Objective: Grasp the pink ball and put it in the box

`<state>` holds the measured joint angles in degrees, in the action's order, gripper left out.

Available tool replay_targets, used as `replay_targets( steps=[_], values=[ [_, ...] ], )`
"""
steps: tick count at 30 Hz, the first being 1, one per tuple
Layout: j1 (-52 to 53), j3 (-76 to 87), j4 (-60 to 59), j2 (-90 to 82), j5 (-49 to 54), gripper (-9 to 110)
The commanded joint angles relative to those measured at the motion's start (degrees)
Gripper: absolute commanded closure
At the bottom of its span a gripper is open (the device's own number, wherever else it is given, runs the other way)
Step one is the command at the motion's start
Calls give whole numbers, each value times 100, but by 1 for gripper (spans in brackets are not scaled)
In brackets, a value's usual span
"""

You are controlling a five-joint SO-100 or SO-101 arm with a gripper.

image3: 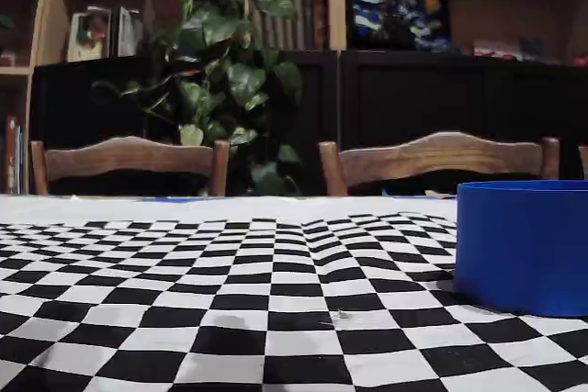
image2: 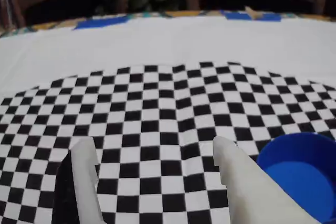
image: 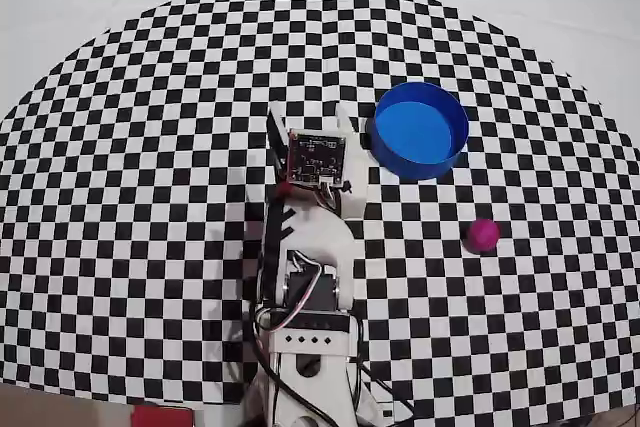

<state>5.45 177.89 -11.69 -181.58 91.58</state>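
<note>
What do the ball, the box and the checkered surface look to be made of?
Ball: matte magenta with no glint, possibly foam or soft rubber; too small to tell.
Box: probably plastic, with a smooth, even blue, thin upright wall and a faint sheen in the fixed view.
Checkered surface: likely printed cloth or paper, since it ripples slightly in the fixed view.

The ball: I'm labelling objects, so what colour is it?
Magenta-pink, plain and matte. The ball shows only in the overhead view.
</note>
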Motion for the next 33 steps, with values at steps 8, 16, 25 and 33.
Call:
replay_targets(
  steps=[8, 16, 25, 33],
  values=[
    [448, 44, 105, 88, 53, 77],
    [949, 44, 105, 123, 53, 77],
    [1600, 44, 105, 132, 53, 76],
    [2180, 44, 114, 220, 53, 76]
  ],
)
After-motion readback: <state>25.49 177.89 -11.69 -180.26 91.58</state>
